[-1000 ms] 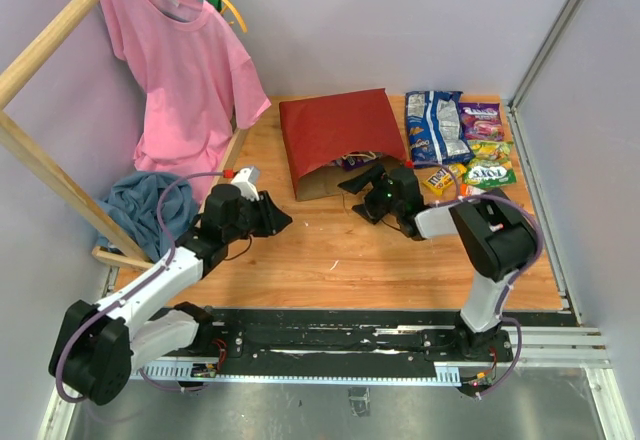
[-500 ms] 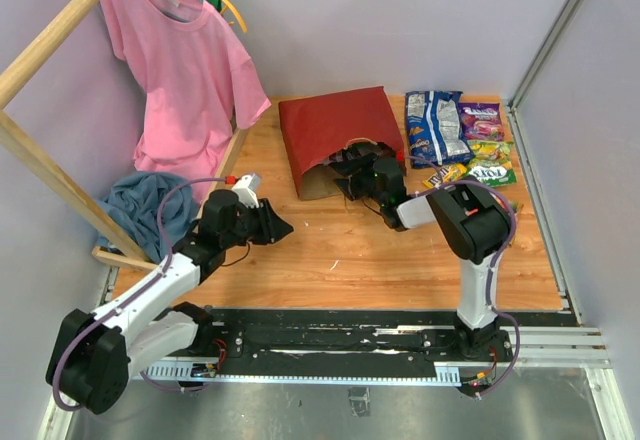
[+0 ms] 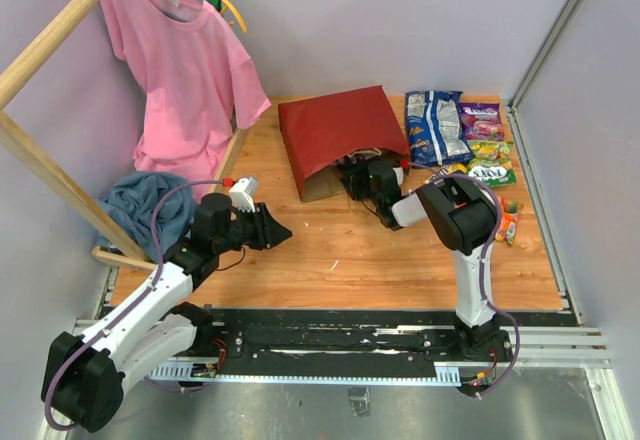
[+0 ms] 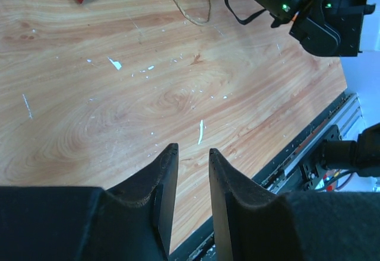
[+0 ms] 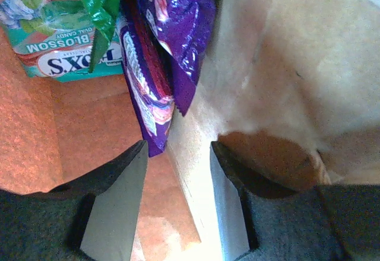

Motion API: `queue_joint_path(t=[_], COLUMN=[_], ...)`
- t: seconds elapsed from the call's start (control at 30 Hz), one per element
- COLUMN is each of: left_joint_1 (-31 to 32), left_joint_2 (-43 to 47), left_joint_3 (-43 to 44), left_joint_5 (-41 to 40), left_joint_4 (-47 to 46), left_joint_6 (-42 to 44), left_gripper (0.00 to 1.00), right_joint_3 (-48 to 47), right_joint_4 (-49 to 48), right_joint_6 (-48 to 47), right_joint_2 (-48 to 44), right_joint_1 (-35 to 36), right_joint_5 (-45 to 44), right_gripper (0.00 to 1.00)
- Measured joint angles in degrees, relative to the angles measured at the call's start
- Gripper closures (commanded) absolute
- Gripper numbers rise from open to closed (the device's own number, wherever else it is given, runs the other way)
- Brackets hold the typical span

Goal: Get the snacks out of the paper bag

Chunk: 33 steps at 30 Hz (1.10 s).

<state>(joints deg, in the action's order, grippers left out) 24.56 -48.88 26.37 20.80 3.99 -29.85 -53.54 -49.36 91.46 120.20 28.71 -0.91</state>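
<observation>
The right gripper [image 5: 178,148] sits inside the mouth of the paper bag [image 3: 335,135]. Its dark, padded fingers are partly spread and clamp nothing, with creased brown kraft wall between them. Two glossy purple packets [image 5: 172,29] hang just off its left finger, beside a green packet [image 5: 101,6] and a teal candy pack [image 5: 53,53]. The right forearm reaches left from a raised elbow. The flat bag, red outside, lies with its long axis running near to far and its mouth facing the arms. A blue-white cookie bag [image 3: 435,125] lies right of it. The left gripper [image 4: 192,151] is narrowly parted and empty, held some way above the scuffed wooden table [image 4: 119,95], well apart from the bag.
</observation>
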Motion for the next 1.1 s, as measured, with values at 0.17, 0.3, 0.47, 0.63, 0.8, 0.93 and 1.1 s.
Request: queue_joint_path(t=[0.17,0.3,0.47,0.63,0.8,0.93,1.1], left_joint_1=[0.0,0.0,0.0,0.0,0.0,0.0,0.0], left_joint_2=[0.0,0.0,0.0,0.2,0.4,0.4,0.4], left_joint_3=[0.6,1.5,2.8,2.9,2.9,3.0,4.0], left_joint_5=[1.9,2.9,4.3,4.8,4.8,4.8,4.5], left_joint_4=[1.4,2.7,3.4,4.2,5.1,5.4,6.3], left_joint_6=[0.0,0.1,0.0,0.1,0.1,0.3,1.2], left_gripper=[0.68,0.68,0.68,0.68,0.68,0.68,0.67], right_joint_3=[-2.4,-6.2,-9.9,-12.5,-13.7,-13.8,-14.2], right_joint_4=[-0.5,-1.3,-1.3,0.2,2.2,2.9,2.8], right_joint_6=[-0.3,-0.7,-1.6,-3.4,-5.6,-7.2,-9.1], right_joint_2=[2.1,5.0,7.5,8.5,8.8,8.9,8.8], right_joint_1=[1.0,2.4,3.8,4.0,4.2,4.2,4.2], right_joint_5=[-3.6,-5.7,-7.9,-9.8,-11.4,-11.8,-11.8], right_gripper=[0.50,0.50,0.49,0.53,0.80,0.96,0.99])
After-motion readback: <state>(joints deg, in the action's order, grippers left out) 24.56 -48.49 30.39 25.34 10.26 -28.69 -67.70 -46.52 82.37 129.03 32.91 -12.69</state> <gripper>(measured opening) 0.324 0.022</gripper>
